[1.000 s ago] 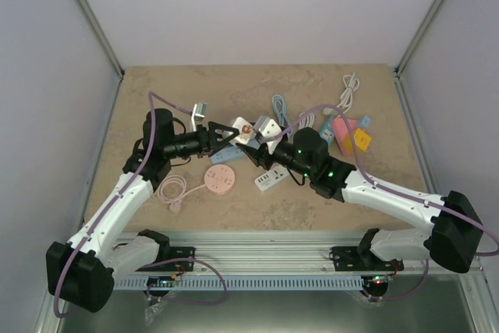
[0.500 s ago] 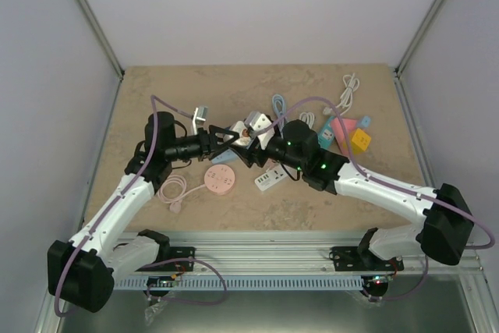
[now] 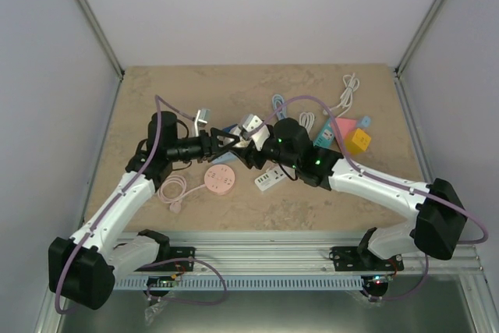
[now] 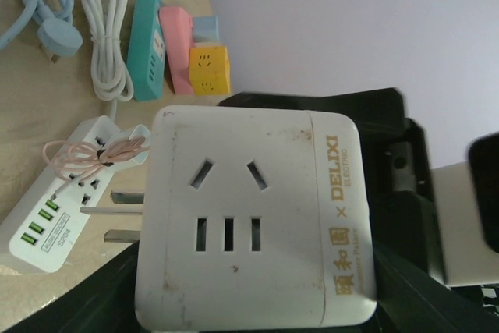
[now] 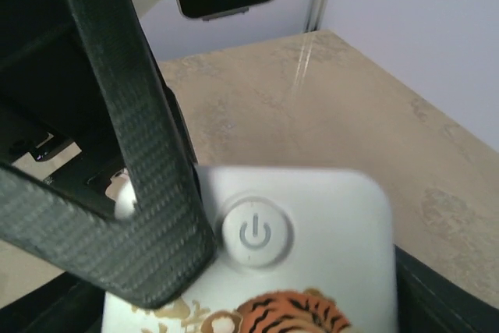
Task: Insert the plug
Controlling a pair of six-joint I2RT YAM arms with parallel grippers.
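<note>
Left wrist view: left tool [image 3: 227, 139] clamps the white adapter plug [image 4: 249, 216]; right tool [image 3: 248, 148] just behind, grip unclear.

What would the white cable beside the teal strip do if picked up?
The white cable would probably flop and sag, since it lies in loose loops. It looks thin, so likely light. It probably wouldn't roll, lying flat on the table.

ITEM COUNT

Arms: two, left arm [image 3: 117, 204] and right arm [image 3: 374, 186]. Power strips: four, white strip [image 4: 54, 208], teal strip [image 4: 146, 44], pink strip [image 4: 178, 44], light-blue strip. Round pink socket [image 3: 221, 179]: one. Cube sockets: two, yellow cube [image 4: 209, 68] and blue cube [image 4: 207, 29]. Coiled cables: five, blue cable [image 4: 59, 37], white cable [image 4: 117, 37], second white cable [image 3: 348, 91], two pink cables. White DELIXI adapter [image 4: 249, 220]: one.
</note>
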